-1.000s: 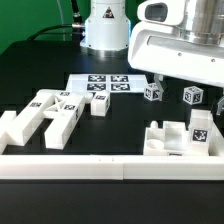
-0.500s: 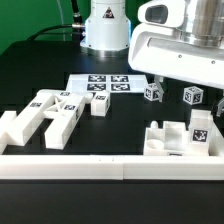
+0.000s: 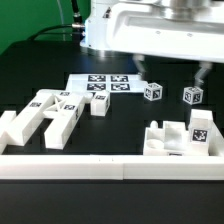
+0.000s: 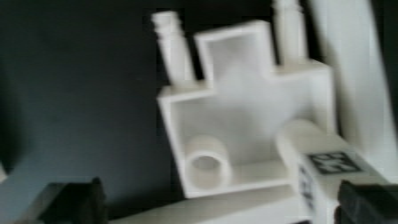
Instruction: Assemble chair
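Note:
The chair is in loose white parts on the black table. A group of bars and plates [image 3: 42,115] lies at the exterior view's left, with a small block [image 3: 100,106] beside it. Two tagged cubes [image 3: 153,92] [image 3: 192,95] sit further back. A large notched piece [image 3: 178,138] with a tag stands at the front right. My gripper [image 3: 170,78] hangs open above the notched piece, blurred and holding nothing. In the wrist view a white plate [image 4: 249,95] with two pegs and a round hole lies below my open gripper [image 4: 222,208], next to a tagged block [image 4: 331,165].
The marker board [image 3: 105,83] lies flat at the back centre. A long white border rail [image 3: 110,166] runs along the front edge. The robot base [image 3: 105,28] stands behind the marker board.
The gripper has swung toward the exterior view's left, so its body now spans the top of the picture, with both fingers in view below it. Its jaws stay open; no part has moved.

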